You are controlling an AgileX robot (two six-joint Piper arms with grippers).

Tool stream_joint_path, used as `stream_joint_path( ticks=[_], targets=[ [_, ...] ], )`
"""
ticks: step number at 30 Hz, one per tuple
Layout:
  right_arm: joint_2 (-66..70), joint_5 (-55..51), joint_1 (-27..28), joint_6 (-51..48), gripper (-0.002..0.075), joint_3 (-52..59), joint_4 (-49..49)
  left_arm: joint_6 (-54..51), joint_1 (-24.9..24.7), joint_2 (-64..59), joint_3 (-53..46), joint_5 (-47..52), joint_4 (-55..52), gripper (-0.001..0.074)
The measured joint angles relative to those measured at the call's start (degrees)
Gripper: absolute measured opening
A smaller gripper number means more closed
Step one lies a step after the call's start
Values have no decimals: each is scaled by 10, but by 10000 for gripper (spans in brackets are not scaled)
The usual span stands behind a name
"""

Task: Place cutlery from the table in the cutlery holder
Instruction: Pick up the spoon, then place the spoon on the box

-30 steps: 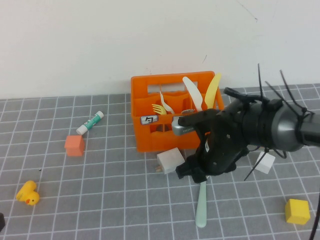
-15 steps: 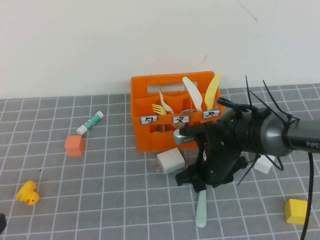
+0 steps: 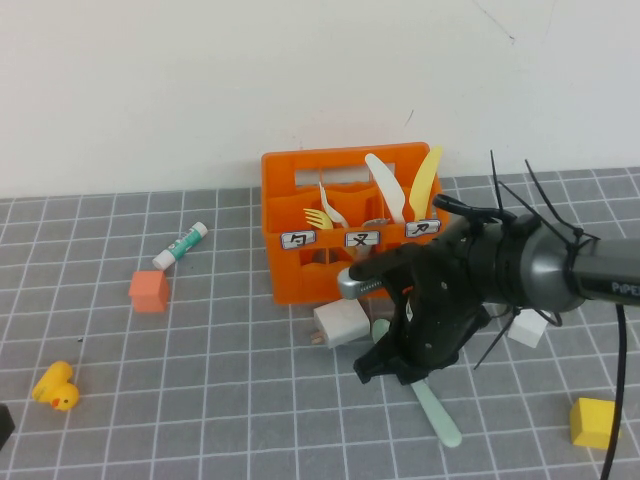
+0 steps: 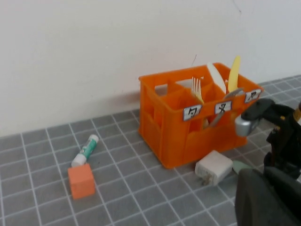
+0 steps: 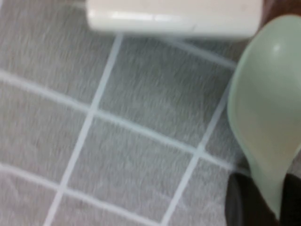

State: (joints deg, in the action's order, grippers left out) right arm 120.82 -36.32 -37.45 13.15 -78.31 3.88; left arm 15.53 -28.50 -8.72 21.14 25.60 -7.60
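Note:
The orange cutlery holder (image 3: 345, 265) stands at the back of the tiled table (image 3: 220, 400), also in the left wrist view (image 4: 188, 136). A cream-white fork (image 3: 331, 206) stands in it beside a small yellow fork, with a white knife and a yellow knife further right. My right gripper (image 3: 393, 366) is low in front of the holder, shut on the mint-green spoon (image 3: 440, 415). The spoon's handle sticks out to the front right. In the right wrist view the spoon's neck sits between the dark fingertips (image 5: 237, 205). My left gripper (image 3: 3, 432) barely shows at the table's front left edge.
A white charger block (image 3: 340, 322) lies right by the spoon bowl in front of the holder. An orange cube (image 3: 149, 290), a glue stick (image 3: 181, 245) and a yellow duck (image 3: 55, 386) are on the left. A white cube (image 3: 528, 327) and a yellow cube (image 3: 595, 422) are on the right.
The right arm dropped lower, uncovering the holder's labels. The spoon's handle swung from pointing straight to the front to pointing front right.

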Motion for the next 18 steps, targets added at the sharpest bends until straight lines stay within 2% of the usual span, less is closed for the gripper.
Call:
stream_joint_path(
  ticks=[6,11,15,18],
  targets=[
    [-55,-2,-3,-58,122,1,-11,30,0,0,0,-57,-1,1],
    [-145,23,-31,-118,122,1,-32,45,0,0,0,-92,-1,0],
    [-203,112,-52,-147,122,1,-39,41,0,0,0,-72,-1,0],
    [-226,227,-57,-162,122,1,-39,39,0,0,0,-45,-3,0]
  ],
)
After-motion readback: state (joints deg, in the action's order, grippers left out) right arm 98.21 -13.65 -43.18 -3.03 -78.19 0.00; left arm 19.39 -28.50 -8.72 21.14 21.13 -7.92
